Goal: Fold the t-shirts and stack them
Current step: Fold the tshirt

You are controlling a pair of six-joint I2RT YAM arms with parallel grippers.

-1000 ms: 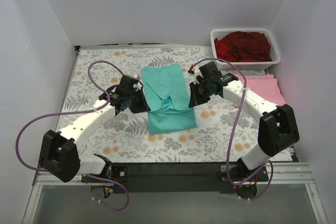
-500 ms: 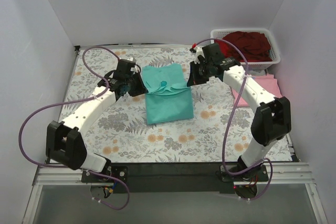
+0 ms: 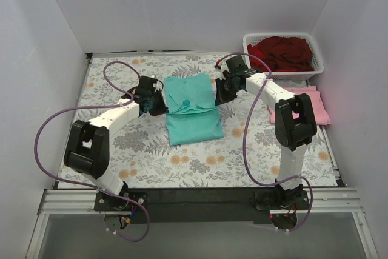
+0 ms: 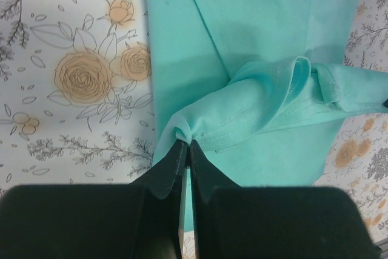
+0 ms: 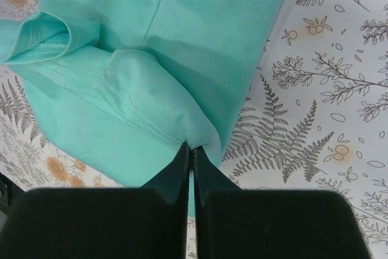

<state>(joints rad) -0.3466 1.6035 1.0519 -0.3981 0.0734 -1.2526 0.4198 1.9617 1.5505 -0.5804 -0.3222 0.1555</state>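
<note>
Right of teal shirt [image 3: 194, 122]: basket [image 3: 291, 73] holding red shirts [image 3: 285, 53].

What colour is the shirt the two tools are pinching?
The t-shirt is plain teal-green, clearest in the left wrist view.

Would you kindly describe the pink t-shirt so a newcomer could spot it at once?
On the floral table, find the white basket of dark red shirts at the far right corner. Directly on its near side lies the pink t-shirt, flat, the only pale pink cloth there.
</note>
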